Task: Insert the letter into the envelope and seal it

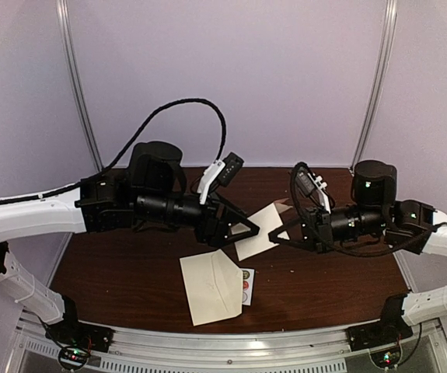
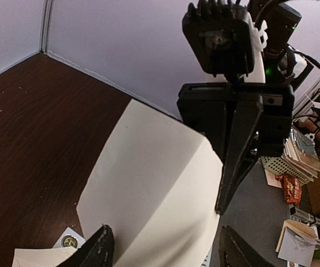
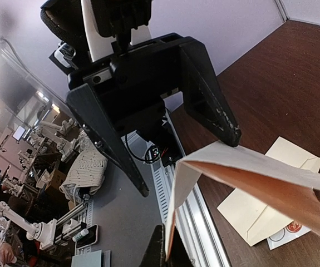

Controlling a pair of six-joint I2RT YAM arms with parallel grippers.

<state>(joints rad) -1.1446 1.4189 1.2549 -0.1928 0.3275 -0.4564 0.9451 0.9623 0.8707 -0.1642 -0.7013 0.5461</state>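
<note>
The letter [image 1: 260,227], a creased white sheet with a pinkish underside, hangs in the air between the two grippers. My right gripper [image 1: 280,233] is shut on its right edge; in the right wrist view the sheet [image 3: 249,167] runs down into the gripper [image 3: 168,253]. My left gripper [image 1: 248,229] is open with its jaws spread across the sheet's left end [image 2: 154,183], one fingertip [image 3: 232,136] touching the top face. The cream envelope [image 1: 211,286] lies flat on the table below, near the front, and also shows in the right wrist view [image 3: 271,194].
A small white card of round stickers [image 1: 246,285] lies partly under the envelope's right edge. The dark wooden table [image 1: 114,272] ends in a metal rail [image 1: 231,346] at the front. Pale walls stand behind and at both sides.
</note>
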